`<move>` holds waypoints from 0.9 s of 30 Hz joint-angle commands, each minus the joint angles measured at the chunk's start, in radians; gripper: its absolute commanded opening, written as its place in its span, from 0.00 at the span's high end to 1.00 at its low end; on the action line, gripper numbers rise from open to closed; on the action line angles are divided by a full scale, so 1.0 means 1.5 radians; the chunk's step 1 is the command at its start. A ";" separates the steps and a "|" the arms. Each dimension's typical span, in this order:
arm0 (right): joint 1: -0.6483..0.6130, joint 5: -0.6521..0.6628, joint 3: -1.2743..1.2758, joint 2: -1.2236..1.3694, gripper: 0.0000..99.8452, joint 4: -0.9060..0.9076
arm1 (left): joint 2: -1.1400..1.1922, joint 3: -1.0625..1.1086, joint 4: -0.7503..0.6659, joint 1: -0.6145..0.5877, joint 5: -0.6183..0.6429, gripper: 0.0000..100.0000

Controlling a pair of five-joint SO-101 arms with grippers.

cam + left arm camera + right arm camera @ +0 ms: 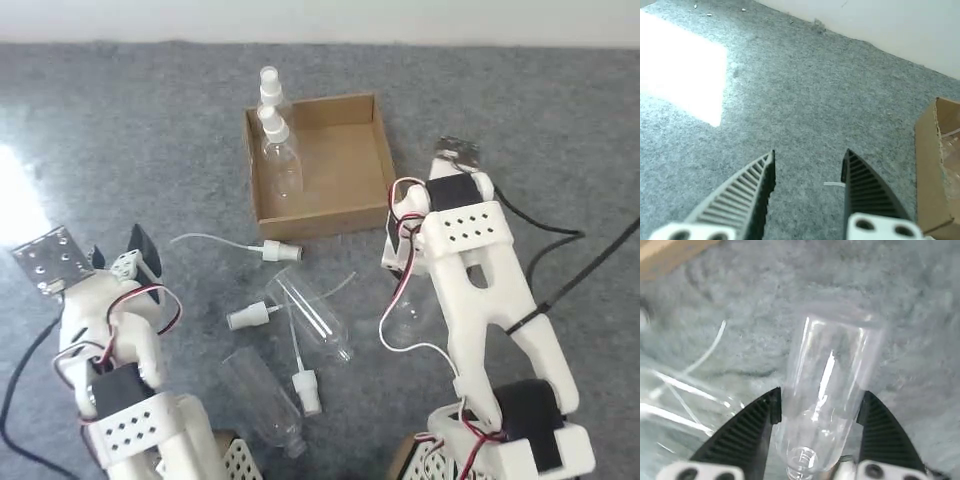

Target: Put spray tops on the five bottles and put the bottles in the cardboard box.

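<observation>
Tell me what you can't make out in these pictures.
Bottle under the right gripper: high view, right arm covers most of it.
Box: left wrist view, edge cuts it off.
Second bottle: right wrist view, blurred and cut by the edge.
Rear boxed bottle: high view, base behind the front bottle.

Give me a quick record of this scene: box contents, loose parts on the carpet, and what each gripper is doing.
cardboard box: two capped bottles at its left wall
loose spray tops: three, on the carpet
uncapped bottles on carpet: three, lying down
left gripper: open, over bare carpet
right gripper: open, over the third uncapped bottle
</observation>
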 commanded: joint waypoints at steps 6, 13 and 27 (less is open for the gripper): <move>0.011 -0.234 -0.002 -0.032 0.78 -0.028 | -0.006 -0.004 -0.021 -0.005 -0.001 0.79; 0.039 -0.266 0.084 -0.032 0.54 -0.123 | -0.006 0.001 -0.023 -0.005 -0.001 0.79; 0.036 -0.263 0.100 -0.041 0.51 -0.150 | -0.006 0.001 -0.023 -0.004 -0.001 0.79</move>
